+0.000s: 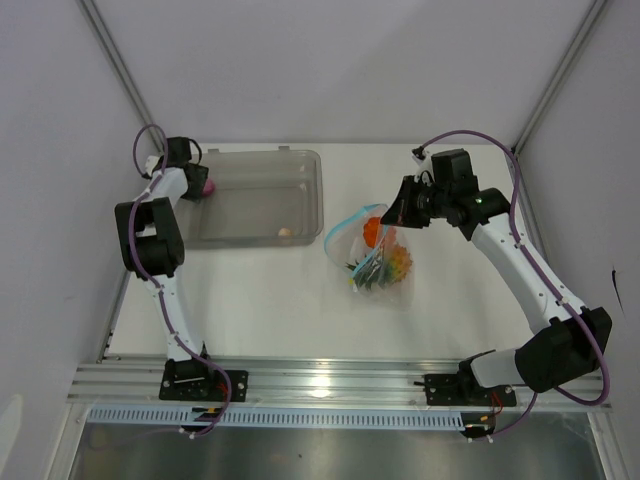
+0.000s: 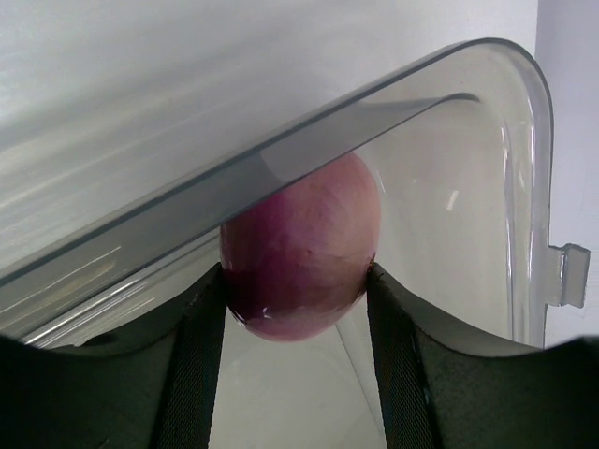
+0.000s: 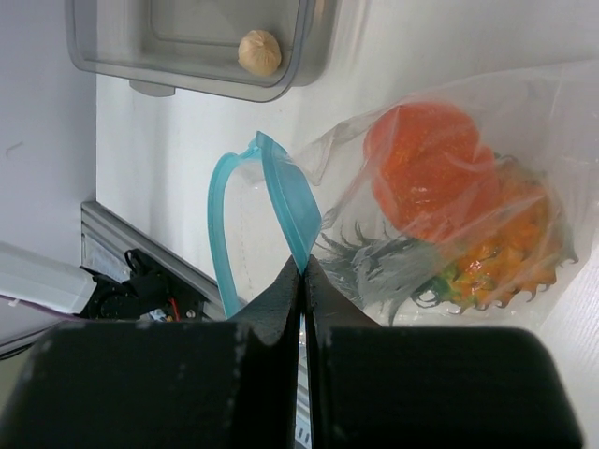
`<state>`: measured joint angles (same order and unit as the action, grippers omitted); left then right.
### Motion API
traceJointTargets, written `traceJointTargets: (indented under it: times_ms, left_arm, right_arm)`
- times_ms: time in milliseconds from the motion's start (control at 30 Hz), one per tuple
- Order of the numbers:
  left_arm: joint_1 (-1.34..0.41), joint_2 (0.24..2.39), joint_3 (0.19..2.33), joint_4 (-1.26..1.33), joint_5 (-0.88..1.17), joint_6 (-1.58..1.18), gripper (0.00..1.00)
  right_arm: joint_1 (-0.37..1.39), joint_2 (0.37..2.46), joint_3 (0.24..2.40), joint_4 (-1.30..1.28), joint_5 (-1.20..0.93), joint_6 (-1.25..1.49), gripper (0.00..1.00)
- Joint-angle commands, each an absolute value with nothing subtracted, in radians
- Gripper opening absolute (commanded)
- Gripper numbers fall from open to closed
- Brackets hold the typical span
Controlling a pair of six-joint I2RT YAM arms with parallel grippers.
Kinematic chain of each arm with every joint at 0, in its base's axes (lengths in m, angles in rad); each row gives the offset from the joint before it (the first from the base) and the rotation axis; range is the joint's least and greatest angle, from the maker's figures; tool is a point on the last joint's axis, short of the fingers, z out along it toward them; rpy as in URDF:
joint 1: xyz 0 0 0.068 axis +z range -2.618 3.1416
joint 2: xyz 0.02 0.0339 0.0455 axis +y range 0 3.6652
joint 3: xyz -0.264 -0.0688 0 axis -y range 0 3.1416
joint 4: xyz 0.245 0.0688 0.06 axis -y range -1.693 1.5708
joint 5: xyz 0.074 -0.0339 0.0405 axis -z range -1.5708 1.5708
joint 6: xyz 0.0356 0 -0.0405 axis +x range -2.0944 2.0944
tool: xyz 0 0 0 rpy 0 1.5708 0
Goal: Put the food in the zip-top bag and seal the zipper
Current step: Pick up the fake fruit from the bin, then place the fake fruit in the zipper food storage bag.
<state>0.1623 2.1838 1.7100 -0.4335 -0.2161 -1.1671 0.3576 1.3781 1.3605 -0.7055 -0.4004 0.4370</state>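
Note:
The purple-red onion [image 2: 299, 248] sits between the two fingers of my left gripper [image 2: 295, 304], and both pads touch its sides. This happens at the left end of the grey tray [image 1: 312, 170], where the onion [image 1: 208, 187] shows pink beside the left gripper [image 1: 198, 186]. My right gripper [image 3: 303, 269] is shut on the light blue zipper [image 3: 292, 201] and holds up the mouth of the zip-top bag [image 3: 533, 112]. An orange [image 3: 426, 168] and a pineapple [image 3: 510, 253] lie inside the bag [image 1: 385, 270]. A tiny beige bulb [image 1: 286, 233] rests in the tray.
The tray's clear rim [image 2: 281, 154] crosses just above the onion in the left wrist view. White walls close in on the left and right. An aluminium rail [image 1: 330, 380] runs along the near edge, carrying both arm bases.

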Motion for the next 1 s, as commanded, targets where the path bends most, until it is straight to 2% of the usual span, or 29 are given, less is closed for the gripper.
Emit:
traceJointTargets:
  times_ms: [0,33,367,500,633,833,867,967]
  left_arm:
    - [0.172,2.152,1.686,-0.388,-0.167,-1.150,0.04]
    - [0.170,2.140,1.672,-0.377,-0.154,-1.154,0.01]
    - [0.068,1.852,1.318,-0.221,-0.005,-1.198,0.01]
    - [-0.038,1.694,1.177,-0.109,0.100,-1.201,0.01]
    - [-0.187,1.498,1.028,0.133,0.236,-1.171,0.01]
    - [-0.365,1.258,0.878,0.363,0.310,-0.948,0.01]
    - [-0.383,1.211,0.838,0.462,0.357,-0.933,0.01]
    - [-0.452,1.171,0.802,0.508,0.437,-0.882,0.01]
  right_arm:
    - [0.356,1.342,1.371,-0.712,-0.364,0.448,0.00]
    - [0.354,1.342,1.370,-0.716,-0.357,0.446,0.00]
    - [0.354,1.328,1.373,-0.722,-0.302,0.459,0.00]
    - [0.357,1.304,1.355,-0.697,-0.293,0.465,0.00]
    - [0.368,1.299,1.338,-0.695,-0.295,0.469,0.00]
    - [0.400,1.275,1.319,-0.690,-0.275,0.485,0.00]
    - [0.403,1.270,1.315,-0.687,-0.269,0.488,0.00]
    - [0.410,1.252,1.301,-0.677,-0.265,0.500,0.00]
